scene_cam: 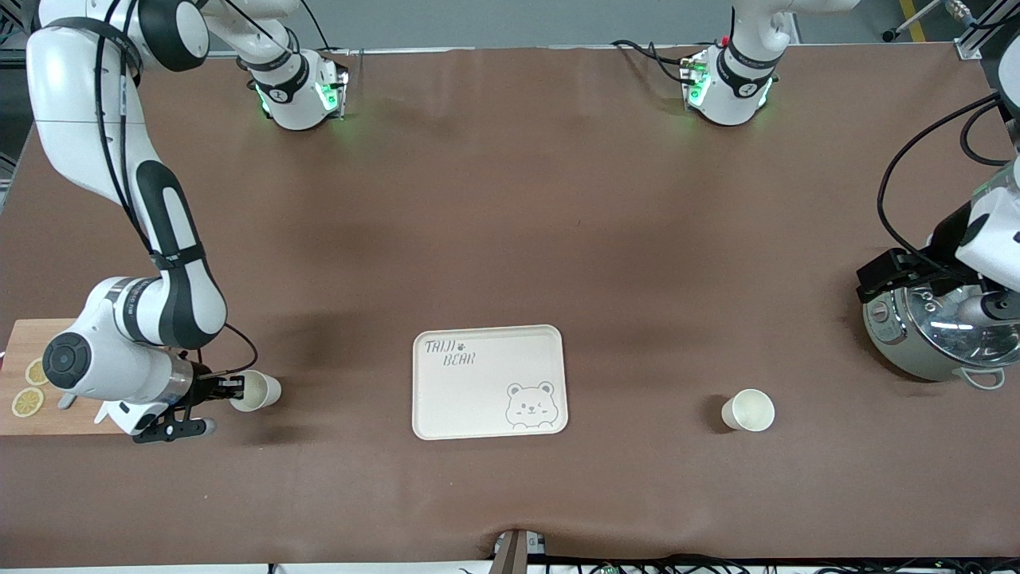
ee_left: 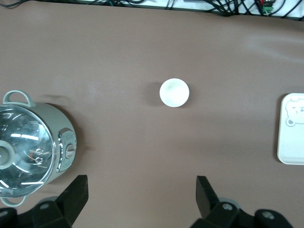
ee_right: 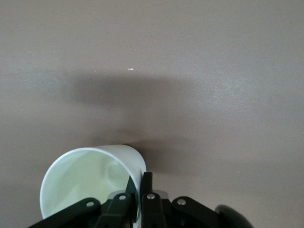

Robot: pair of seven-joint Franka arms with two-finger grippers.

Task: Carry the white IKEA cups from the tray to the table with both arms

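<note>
Nearest the front camera lie three things in a rough row. The cream rectangular tray (scene_cam: 488, 383), printed with "TAIJI BEAR" and a bear face, sits flat mid-table. Toward the left arm's end of the table, well apart from the tray, one white IKEA cup (scene_cam: 748, 410) stands upright on the brown table cover (scene_cam: 510, 239), plain, round, tapered and handleless, its mouth open upward; the left wrist view shows it as a clean white circle (ee_left: 174, 92) with nothing touching it.

Toward the right arm's end, the second white cup (scene_cam: 256, 391) is tilted, its mouth turned toward the front camera. The right gripper (scene_cam: 231, 388) has pinched its rim: in the right wrist view the two black fingers (ee_right: 146, 192) are nearly together, with the thin cup wall (ee_right: 95, 180) clamped between them, one finger inside and one outside.

Just beside that arm lies a wooden board (scene_cam: 36, 375) carrying two lemon slices (scene_cam: 30, 389).

Farther from the camera, at the left arm's end, a metal cooker pot (scene_cam: 936, 331) with a glass lid stands. The left gripper (ee_left: 140, 199) hangs over the table beside the pot, its fingers spread wide and holding nothing, with bare cover between it and the free cup.
</note>
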